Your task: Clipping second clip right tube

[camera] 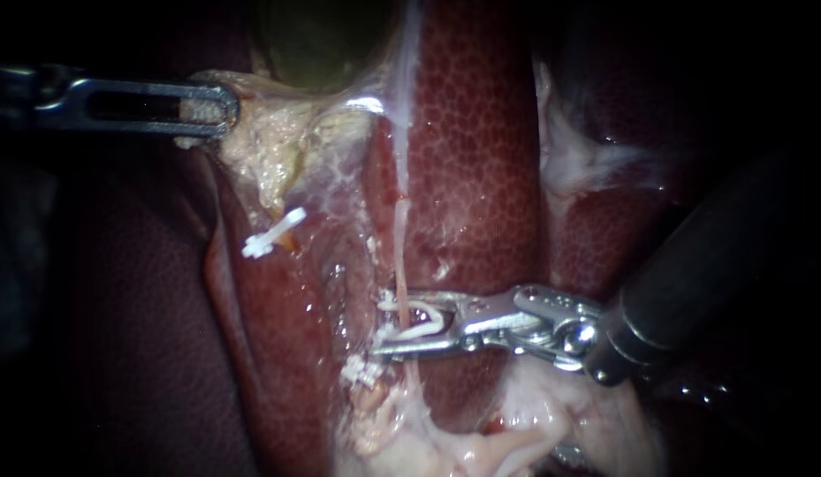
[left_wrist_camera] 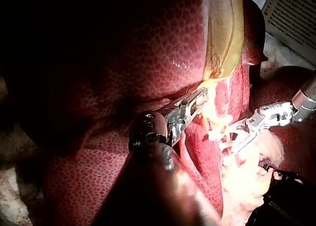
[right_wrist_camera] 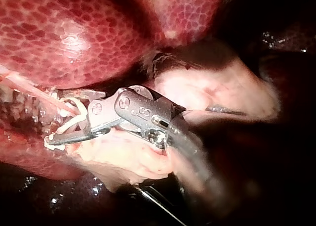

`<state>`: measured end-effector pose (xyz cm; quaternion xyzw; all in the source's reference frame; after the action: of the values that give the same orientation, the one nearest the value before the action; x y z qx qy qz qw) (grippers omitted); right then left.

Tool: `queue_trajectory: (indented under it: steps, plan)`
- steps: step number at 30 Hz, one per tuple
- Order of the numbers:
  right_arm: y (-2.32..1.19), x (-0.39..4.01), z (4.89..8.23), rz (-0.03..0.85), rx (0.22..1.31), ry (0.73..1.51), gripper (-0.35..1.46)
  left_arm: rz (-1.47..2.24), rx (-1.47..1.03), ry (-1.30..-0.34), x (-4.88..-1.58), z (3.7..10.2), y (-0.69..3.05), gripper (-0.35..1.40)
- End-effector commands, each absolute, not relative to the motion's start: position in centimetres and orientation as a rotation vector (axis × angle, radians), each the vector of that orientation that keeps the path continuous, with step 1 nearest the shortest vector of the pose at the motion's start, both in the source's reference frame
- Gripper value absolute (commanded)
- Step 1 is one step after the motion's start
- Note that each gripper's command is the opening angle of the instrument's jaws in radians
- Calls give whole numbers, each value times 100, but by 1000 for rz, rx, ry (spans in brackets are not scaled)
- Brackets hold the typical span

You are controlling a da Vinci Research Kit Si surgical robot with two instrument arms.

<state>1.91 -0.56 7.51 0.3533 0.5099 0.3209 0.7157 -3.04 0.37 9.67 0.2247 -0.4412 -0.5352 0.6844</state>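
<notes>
The right instrument point(camera: 383, 325) holds a white clip point(camera: 421, 318) between its jaws, straddling the right tube point(camera: 401, 238), a thin pink strand stretched over the liver point(camera: 463, 150). A lower clip point(camera: 361, 371) sits just beneath. The left instrument point(camera: 224, 110) clamps pale tissue point(camera: 269, 150) below the gallbladder point(camera: 317, 44).

Grips pale tissue point(camera: 269, 150) just under the gallbladder point(camera: 322, 44) with the left instrument point(camera: 220, 110), jaws closed on it. Holds an open clip point(camera: 423, 320) between the parted jaws of the right instrument point(camera: 388, 329), straddling the thin right tube point(camera: 399, 238) against the liver point(camera: 463, 132). Just below, beside the same tube, a lower clip point(camera: 359, 371); well to the left, a third clip point(camera: 273, 234), tilted, under the pale tissue.
</notes>
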Motion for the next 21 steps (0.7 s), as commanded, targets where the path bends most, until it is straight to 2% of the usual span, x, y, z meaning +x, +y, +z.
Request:
queue_trajectory:
  steps: [1,11,16,21]
  plan:
    - [-56,192,751,714,782,1134,55,-1200,503,-989,-304,968,37,-35]
    - [-57,192,752,714,790,1132,51,-1200,503,-989,-305,968,36,-35]
    - [-58,188,752,712,792,1132,41,-1200,502,-989,-305,969,36,-35]
    - [-58,181,752,709,794,1132,24,-1200,502,-989,-305,969,36,-35]
